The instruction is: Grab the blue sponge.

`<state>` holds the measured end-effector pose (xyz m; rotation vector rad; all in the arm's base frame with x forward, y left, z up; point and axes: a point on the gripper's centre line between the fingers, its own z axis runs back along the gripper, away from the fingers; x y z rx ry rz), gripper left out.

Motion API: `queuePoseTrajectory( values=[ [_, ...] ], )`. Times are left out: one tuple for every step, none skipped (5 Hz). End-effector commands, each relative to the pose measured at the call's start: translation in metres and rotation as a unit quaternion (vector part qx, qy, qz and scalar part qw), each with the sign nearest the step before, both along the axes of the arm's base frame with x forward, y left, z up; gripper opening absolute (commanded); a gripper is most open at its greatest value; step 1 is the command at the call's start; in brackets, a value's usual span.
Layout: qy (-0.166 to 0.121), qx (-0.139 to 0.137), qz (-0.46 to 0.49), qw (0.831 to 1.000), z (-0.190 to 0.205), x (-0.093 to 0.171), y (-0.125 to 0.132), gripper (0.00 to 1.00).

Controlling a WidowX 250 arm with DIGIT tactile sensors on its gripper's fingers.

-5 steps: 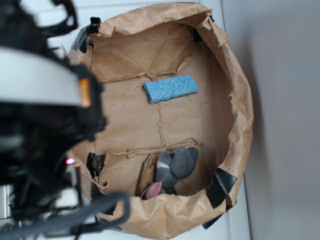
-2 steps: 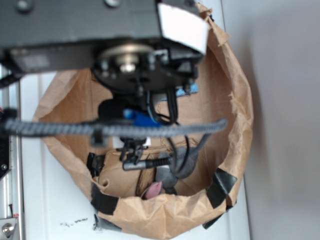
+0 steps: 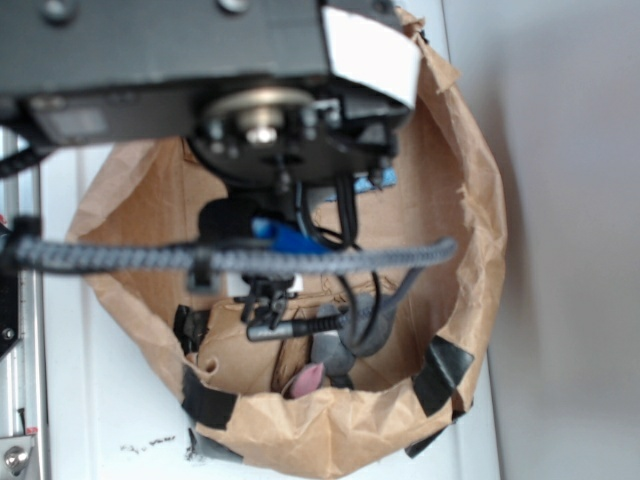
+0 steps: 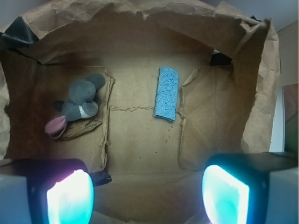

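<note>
The blue sponge [image 4: 167, 93] lies flat on the brown paper floor, its long side pointing away from me, in the upper middle of the wrist view. My gripper [image 4: 147, 196] hangs high above the floor, open, with nothing between its two glowing pads [image 4: 70, 198]. The sponge is well ahead of the pads and slightly right of the midline. In the exterior view my arm [image 3: 260, 120] covers the sponge almost entirely; only a blue sliver [image 3: 386, 178] shows at the arm's right edge.
A crumpled brown paper wall [image 4: 140, 14] rings the whole floor, its rim [image 3: 480, 230] taped with black tape. A grey and pink plush toy [image 4: 81, 98] lies at the left in a torn paper flap; its pink part [image 3: 305, 380] shows below the arm.
One second ago my arm was at the left, outside the paper wall, and the sponge was in plain sight. The arm has swung over the floor and now hides it; barely any motion since.
</note>
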<state>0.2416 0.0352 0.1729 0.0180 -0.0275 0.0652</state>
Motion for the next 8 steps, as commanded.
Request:
queuePoseTrajectory(
  values=[
    [-0.007, -0.013, 0.031, 0.999, -0.01, 0.014, 0.014, 1.0],
    [-0.016, -0.005, 0.034, 0.999, -0.027, 0.022, 0.019, 1.0],
    [-0.041, -0.003, 0.018, 0.999, -0.033, 0.016, 0.022, 1.0],
    [-0.072, -0.02, 0.012, 0.997, -0.04, 0.014, 0.032, 1.0],
    [-0.077, -0.004, 0.016, 0.997, -0.058, 0.024, 0.031, 1.0],
    [-0.051, 0.024, 0.031, 0.998, -0.078, 0.031, 0.031, 1.0],
    [-0.049, 0.038, 0.027, 0.998, -0.086, 0.035, 0.026, 1.0],
    [-0.044, 0.05, 0.034, 0.997, -0.098, 0.041, 0.027, 1.0]
  ],
)
